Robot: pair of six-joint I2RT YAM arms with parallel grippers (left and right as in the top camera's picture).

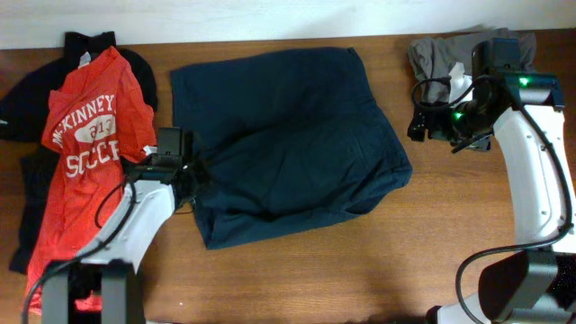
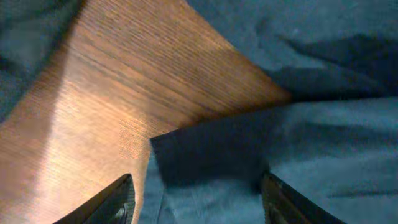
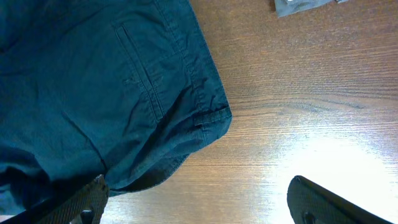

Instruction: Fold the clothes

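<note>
brown wood-grain table (image 1: 360,270) carries everything. two claws are counted. the left claw (image 2: 198,183) is seen with its two fingers (image 2: 118,202) standing apart and closed on nothing; one corner of the navy shorts (image 1: 288,144) lies flat between them, with bare wood just beyond. from overhead, this claw is placed at the left edge of the shorts, near their lower left corner. the right claw (image 3: 198,190) is held wide open and empty above bare wood, off the right side of the shorts; a hem corner and one slit pocket (image 3: 140,68) of the shorts are shown in its wrist view. one pair of navy shorts is counted, spread across the middle of the table with some creases. one red t-shirt (image 1: 76,189) with white lettering is laid at the left end. black pieces (image 1: 22,112) are spread under and around it; their number cannot be told. one grey garment (image 1: 432,56) is bunched at the far right corner.
</note>
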